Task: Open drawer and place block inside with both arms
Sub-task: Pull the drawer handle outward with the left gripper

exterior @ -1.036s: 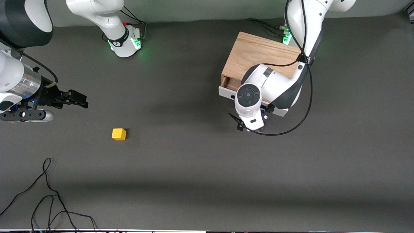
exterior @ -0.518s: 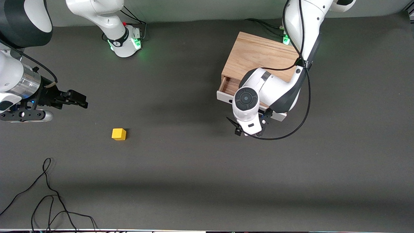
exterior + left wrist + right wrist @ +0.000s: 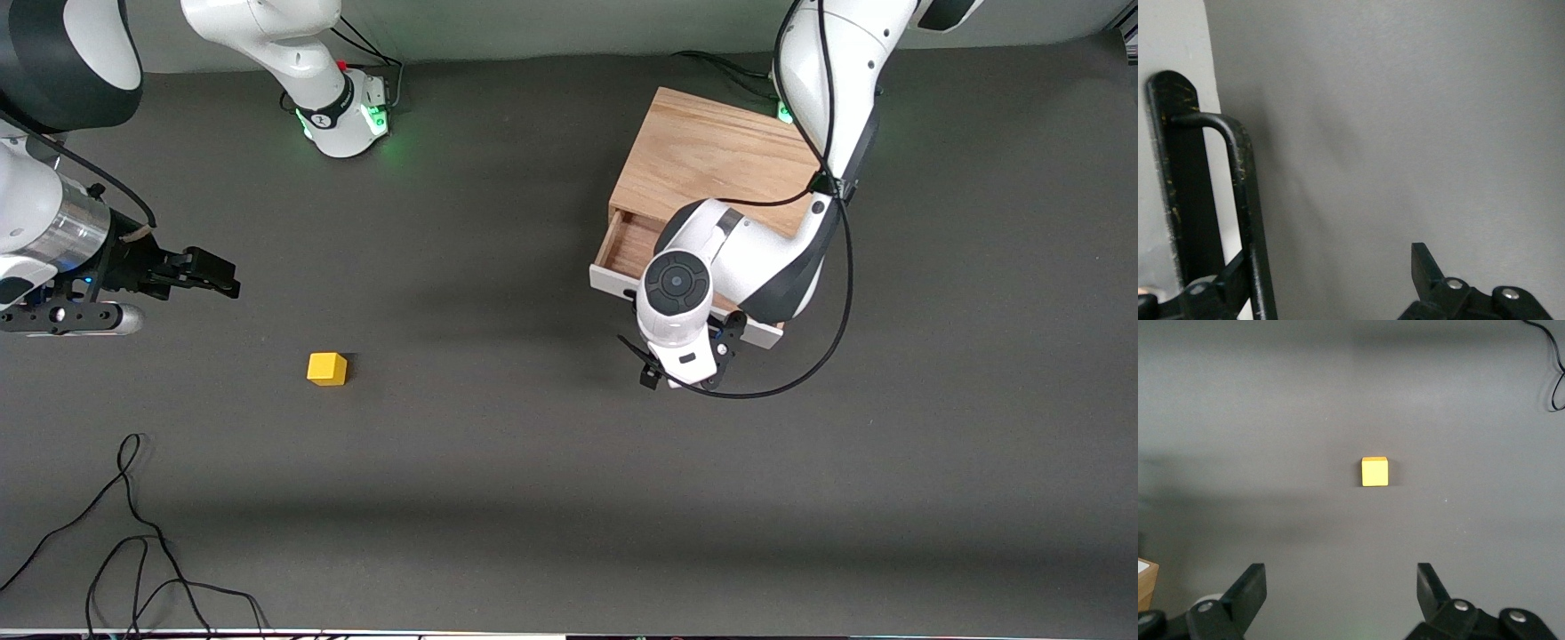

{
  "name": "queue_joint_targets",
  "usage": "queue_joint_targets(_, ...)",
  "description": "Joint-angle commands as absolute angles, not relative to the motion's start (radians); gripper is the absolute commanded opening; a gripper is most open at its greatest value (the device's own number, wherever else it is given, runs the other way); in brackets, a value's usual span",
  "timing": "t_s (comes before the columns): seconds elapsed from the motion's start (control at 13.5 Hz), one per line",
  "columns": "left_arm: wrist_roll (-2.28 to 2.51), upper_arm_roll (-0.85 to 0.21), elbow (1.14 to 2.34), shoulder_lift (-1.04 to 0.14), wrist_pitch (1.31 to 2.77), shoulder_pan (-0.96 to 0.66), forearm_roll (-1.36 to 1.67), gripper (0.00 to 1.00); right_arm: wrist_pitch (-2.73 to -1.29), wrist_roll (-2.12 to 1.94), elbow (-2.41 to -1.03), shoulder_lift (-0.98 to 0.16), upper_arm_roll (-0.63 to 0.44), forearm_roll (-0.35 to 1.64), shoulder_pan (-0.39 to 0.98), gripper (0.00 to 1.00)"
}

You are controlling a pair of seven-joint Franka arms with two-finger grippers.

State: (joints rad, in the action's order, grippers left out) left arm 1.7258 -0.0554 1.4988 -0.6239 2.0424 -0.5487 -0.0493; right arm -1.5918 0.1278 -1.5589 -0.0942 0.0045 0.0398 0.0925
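Wooden drawer (image 3: 633, 244) part-open, front facing the camera.

The left arm comes from its base at the top of the front view and folds down low, wrist bent so the gripper end points down at the table. The left end effector (image 3: 683, 378) is above the desk by the drawer front; in the left wrist view its fingers (image 3: 1426, 270) stand wide apart. The right arm waits at its own end, forearm level. The right end effector (image 3: 213, 271) hangs in the air, its two fingers (image 3: 1248, 593) spread wide.
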Motion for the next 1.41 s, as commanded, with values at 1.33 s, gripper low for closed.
queue_joint_targets(1.33, 1.684, -0.055, 1.345, -0.674, 2.1, -0.534, -0.103, 1.0, -1.586, 0.146, -1.56, -0.083, 0.003, 0.044, 0.089, 1.0)
